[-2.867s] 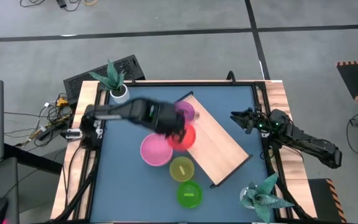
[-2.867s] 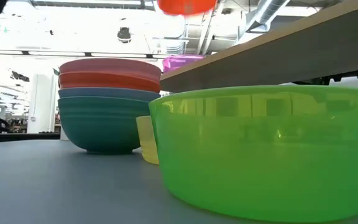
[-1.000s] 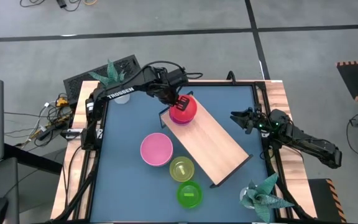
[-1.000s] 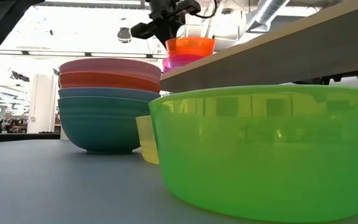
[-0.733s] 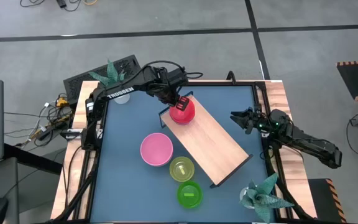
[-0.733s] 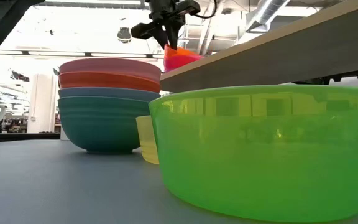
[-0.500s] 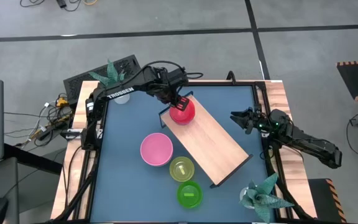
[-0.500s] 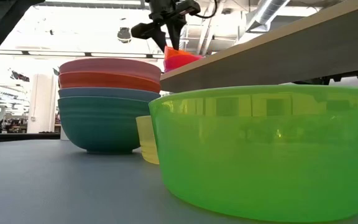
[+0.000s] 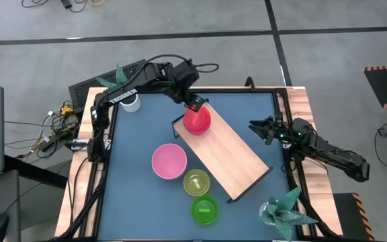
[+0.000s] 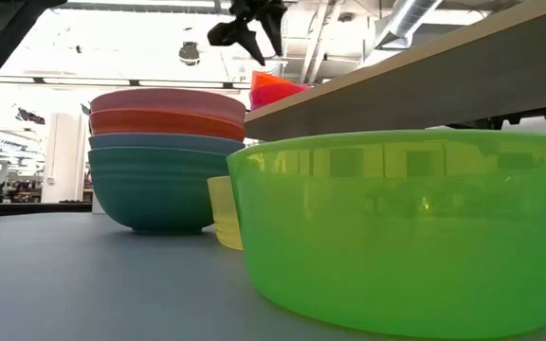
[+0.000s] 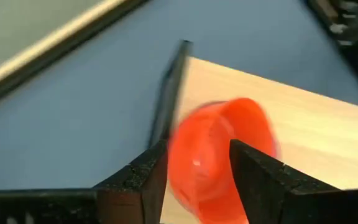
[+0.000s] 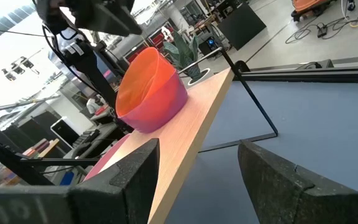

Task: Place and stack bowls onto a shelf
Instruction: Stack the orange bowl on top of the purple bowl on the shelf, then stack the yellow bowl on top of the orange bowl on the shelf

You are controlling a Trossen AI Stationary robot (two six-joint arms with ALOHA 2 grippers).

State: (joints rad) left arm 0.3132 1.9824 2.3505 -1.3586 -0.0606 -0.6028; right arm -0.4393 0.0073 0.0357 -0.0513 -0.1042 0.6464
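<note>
A red bowl point(image 9: 197, 119) sits nested in a purple bowl point(image 12: 160, 106) on the far left end of the light wooden shelf point(image 9: 232, 153). My left gripper point(image 9: 195, 102) hangs open just above the red bowl point(image 11: 219, 155), its fingers apart over the rim and clear of it point(image 10: 254, 33). A pink-topped stack of larger bowls point(image 9: 168, 161), a small yellow-green bowl point(image 9: 196, 182) and a green bowl point(image 9: 205, 210) stand on the blue tabletop. My right gripper point(image 9: 269, 129) waits open at the table's right edge point(image 12: 197, 180).
A small white plant pot point(image 9: 129, 101) stands at the far left corner and another plant point(image 9: 282, 210) at the near right corner. The shelf lies slantwise across the table, most of its board bare. Wooden rails run along both table sides.
My left gripper has opened and let go of the red bowl, which has sunk into the purple bowl on the shelf. The gripper has then risen a little, clear of the bowl's rim. The bowl stays where it settled.
</note>
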